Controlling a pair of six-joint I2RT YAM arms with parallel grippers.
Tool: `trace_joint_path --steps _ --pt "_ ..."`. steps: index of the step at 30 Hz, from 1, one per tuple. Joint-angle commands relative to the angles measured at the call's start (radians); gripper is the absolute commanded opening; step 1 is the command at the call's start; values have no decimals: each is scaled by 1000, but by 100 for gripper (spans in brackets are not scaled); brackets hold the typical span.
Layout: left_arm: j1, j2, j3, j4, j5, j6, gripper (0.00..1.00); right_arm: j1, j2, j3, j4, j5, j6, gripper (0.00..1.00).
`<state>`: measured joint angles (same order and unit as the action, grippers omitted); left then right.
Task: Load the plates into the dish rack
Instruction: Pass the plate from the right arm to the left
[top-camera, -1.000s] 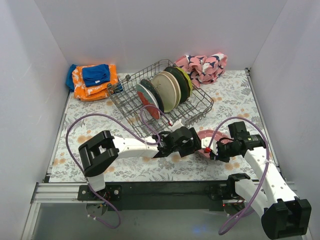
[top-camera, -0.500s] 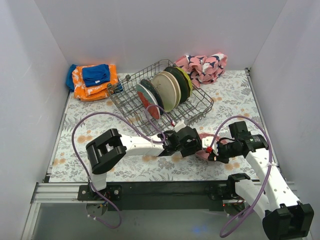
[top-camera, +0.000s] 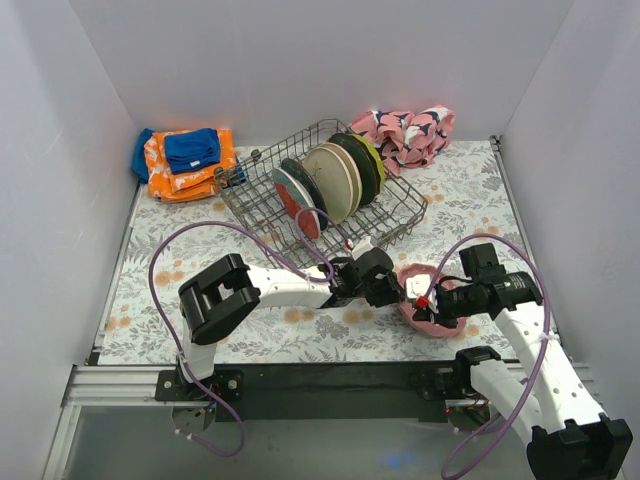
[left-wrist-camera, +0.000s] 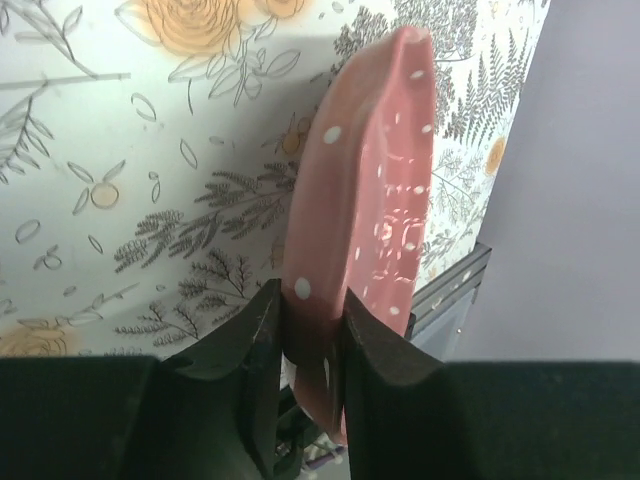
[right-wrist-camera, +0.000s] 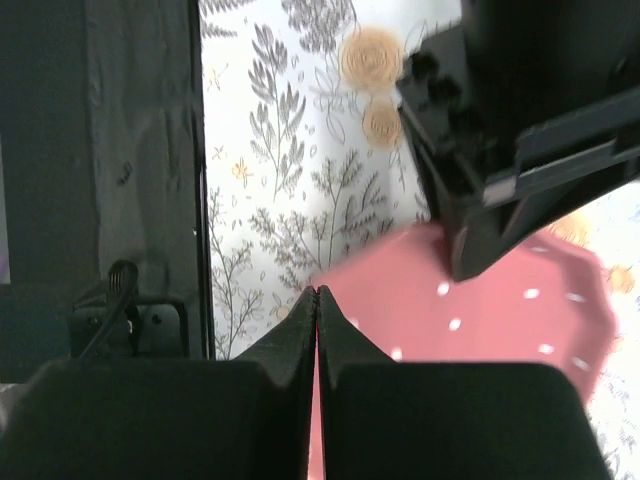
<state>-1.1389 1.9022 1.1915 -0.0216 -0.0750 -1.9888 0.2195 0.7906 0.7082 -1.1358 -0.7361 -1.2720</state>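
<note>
Tipped up from flat, the glossy dotted pink plate (left-wrist-camera: 370, 200) is only tilted, rim clamped by left fingers (left-wrist-camera: 262, 345); right fingers (right-wrist-camera: 290, 350) closed.

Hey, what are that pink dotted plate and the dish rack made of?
The pink dotted plate looks like glazed ceramic or melamine. It has a thick rounded rim and a smooth, slightly shiny surface, but I can't tell which. The dish rack looks like grey metal wire, judging by its thin, rigid rods.
</note>
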Motion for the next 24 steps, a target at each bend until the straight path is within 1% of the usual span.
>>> trace_joint_path --steps 1,3,6,7,9,10,11,12,13,14,15,17,18,20,21,24 --pt "2 -58 0 149 66 -108 16 9 -22 45 -15 -88 -20 1" --pt "7 -77 -12 192 73 -110 8 9 -24 43 -13 -85 -18 1" --pt "16 -95 -20 216 73 -102 0 9 -19 48 -9 -83 -10 1" --pt "21 -98 -21 218 102 -91 0 9 -21 53 -4 -82 15 1" --pt "27 -113 -29 227 107 -71 0 8 -22 69 36 -60 68 1" --pt "34 -120 -33 232 110 -59 0 9 -21 101 56 -43 106 1" --pt "39 -124 -39 241 115 -23 0 8 -19 117 97 -10 181 4" --pt "44 -132 -46 247 125 -7 0 4 -17 134 116 7 224 13" --pt "53 -149 -65 253 130 11 0 3 -16 158 135 26 262 18" --pt "56 -156 -72 262 136 60 0 -2 -19 169 180 58 342 23" --pt "59 -167 -78 261 145 89 0 -3 -21 175 203 73 379 32" --pt "70 -192 -96 258 164 136 0 -11 -31 180 272 128 449 41" --pt "74 -198 -99 255 178 190 0 -12 -33 180 293 148 509 54" --pt "87 -225 -125 256 210 231 0 -19 -24 172 342 206 557 60" --pt "90 -236 -136 261 224 258 0 -20 -18 169 355 222 588 65" --pt "106 -285 -177 281 262 285 0 -43 9 163 396 262 632 70"
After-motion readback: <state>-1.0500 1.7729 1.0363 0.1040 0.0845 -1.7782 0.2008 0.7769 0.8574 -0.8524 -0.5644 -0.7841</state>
